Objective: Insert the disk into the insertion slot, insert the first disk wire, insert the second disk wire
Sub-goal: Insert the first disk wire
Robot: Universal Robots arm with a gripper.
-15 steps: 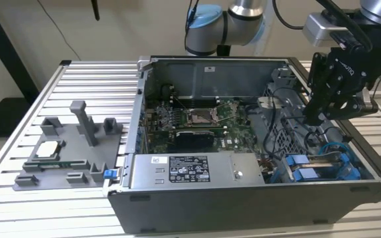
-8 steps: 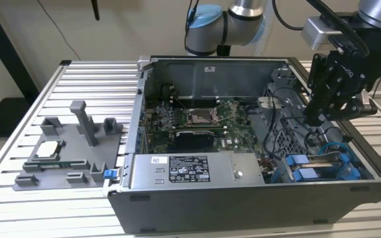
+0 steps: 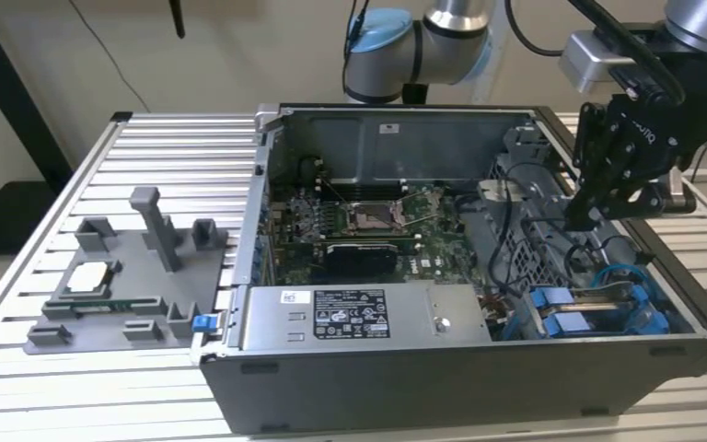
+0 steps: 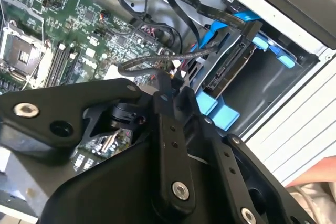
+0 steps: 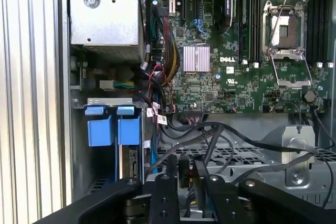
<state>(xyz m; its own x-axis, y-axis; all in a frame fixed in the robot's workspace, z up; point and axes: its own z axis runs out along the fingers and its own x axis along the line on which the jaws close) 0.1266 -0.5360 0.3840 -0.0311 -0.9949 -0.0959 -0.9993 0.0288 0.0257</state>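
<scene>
Exterior view, disk point(image 3: 565, 324) near pincer point(image 3: 581, 219), lower down, apart

Disk point(image 5: 129, 129) sits in insertion slot point(image 5: 107, 100), two blue carrier tabs facing out. Grey power supply box point(image 5: 105, 11) nearby. Green motherboard point(image 5: 231, 82) carries silver heatsink point(image 5: 196, 59). Black cables point(image 5: 247, 137) loop over perforated panel point(image 5: 262, 157), near gripper point(image 5: 185, 170).

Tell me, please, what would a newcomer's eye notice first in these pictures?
First comes the open grey computer case on the slatted table, with its green motherboard at the centre. The black gripper hangs over the case's side at the exterior view's right, above bright blue drive carriers in the near corner.
</scene>
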